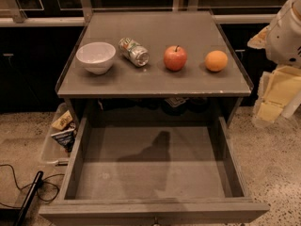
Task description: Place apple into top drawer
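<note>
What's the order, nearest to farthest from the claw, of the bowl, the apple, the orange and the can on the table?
The claw is at the camera view's upper right edge, beyond the right side of the table.
1. Orange, rightmost on the table.
2. Apple, just left of the orange.
3. Can, lying left of centre.
4. White bowl, far left.
</note>
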{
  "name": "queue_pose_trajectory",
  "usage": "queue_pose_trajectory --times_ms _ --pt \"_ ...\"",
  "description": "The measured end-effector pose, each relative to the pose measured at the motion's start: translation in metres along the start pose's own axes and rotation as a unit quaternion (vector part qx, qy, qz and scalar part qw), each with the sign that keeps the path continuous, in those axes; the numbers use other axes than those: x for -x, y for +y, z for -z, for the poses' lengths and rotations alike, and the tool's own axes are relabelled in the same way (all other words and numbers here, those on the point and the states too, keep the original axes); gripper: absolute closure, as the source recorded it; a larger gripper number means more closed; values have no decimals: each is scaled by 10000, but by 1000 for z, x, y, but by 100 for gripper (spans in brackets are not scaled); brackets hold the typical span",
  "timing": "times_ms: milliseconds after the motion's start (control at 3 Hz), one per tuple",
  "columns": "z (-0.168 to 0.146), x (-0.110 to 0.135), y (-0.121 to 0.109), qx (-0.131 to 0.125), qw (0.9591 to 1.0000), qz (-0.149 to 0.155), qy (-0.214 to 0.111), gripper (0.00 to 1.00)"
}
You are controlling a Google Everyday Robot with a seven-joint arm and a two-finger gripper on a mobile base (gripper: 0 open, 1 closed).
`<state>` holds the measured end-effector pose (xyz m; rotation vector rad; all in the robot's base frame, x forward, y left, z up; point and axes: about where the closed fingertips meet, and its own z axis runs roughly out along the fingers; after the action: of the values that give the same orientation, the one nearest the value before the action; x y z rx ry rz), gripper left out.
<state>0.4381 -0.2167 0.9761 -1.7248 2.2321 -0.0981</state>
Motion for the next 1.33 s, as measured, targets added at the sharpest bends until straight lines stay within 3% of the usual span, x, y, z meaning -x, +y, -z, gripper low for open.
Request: queue_pose_trajectory --times_ms 333,667,1333 --pt "0 0 0 0 10000 1 0 0" --pt "-6 12 -9 -20 9997 213 -101 0" --pt "-39 42 -58 -436 9959 729 -293 0"
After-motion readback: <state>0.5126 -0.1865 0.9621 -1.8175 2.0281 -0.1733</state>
